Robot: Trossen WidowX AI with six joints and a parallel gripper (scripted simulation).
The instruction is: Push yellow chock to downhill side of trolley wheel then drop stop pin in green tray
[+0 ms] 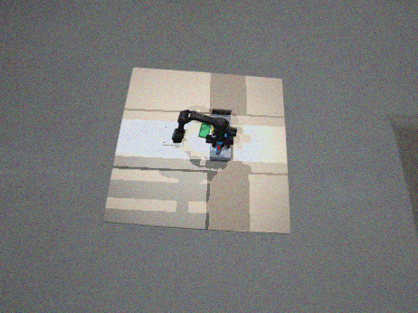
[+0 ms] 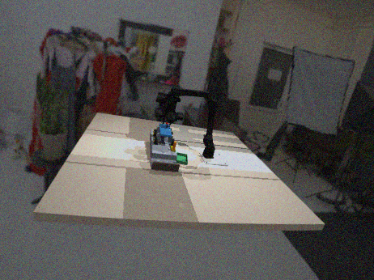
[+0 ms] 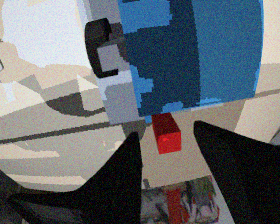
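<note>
The blue trolley (image 2: 165, 132) (image 3: 225, 45) stands on the grey ramp (image 1: 220, 156) (image 2: 163, 159) (image 3: 121, 104). The red head of the stop pin (image 3: 169, 141) (image 1: 218, 148) shows at the trolley's end. My gripper (image 3: 166, 132) is part open and empty, with the red head in line with the gap between its fingertips; the height between them is hard to tell. The yellow chock (image 2: 173, 146) is by the trolley's other end; whether it touches a wheel is too small to tell. The green tray (image 1: 204, 130) (image 2: 182, 159) lies beside the ramp.
The arm's base (image 1: 178, 136) (image 2: 208, 152) stands on the table (image 1: 158, 89) (image 2: 89, 191), on the same side of the ramp as the tray. The arm reaches over the ramp and hides part of the trolley in the top view. A black wheel (image 3: 96, 47) shows beside the blue body.
</note>
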